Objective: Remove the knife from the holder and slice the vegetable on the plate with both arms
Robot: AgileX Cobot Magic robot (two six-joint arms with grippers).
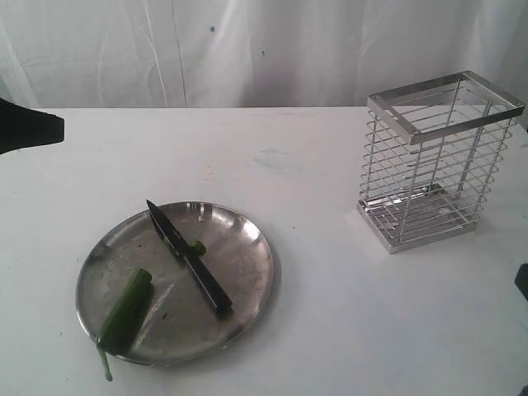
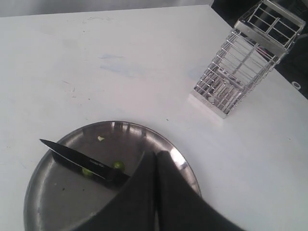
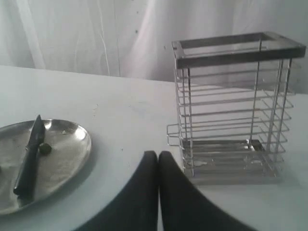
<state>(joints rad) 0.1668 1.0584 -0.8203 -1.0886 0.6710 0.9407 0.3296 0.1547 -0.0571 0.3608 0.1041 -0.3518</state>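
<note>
The knife [image 1: 189, 258] lies flat across the steel plate [image 1: 247, 239], black handle toward the front, with small green slices [image 1: 199, 247] beside its blade. The dark green vegetable [image 1: 126, 309] rests at the plate's front left, its pale stem [image 1: 105, 363] hanging over the rim. The wire holder [image 1: 437, 157] stands empty at the right. My left gripper [image 2: 156, 155] is shut and empty, up high to the left of the plate [image 2: 187, 168]. Also shut and empty, my right gripper [image 3: 158, 155] sits off at the right, in front of the holder [image 3: 231, 106]; the knife [image 3: 30, 156] is visible from there.
White table all around, white curtain behind. A black part of the left arm [image 1: 29, 125] pokes in at the exterior view's left edge, and a dark bit of the right arm [image 1: 522, 280] shows at the right edge.
</note>
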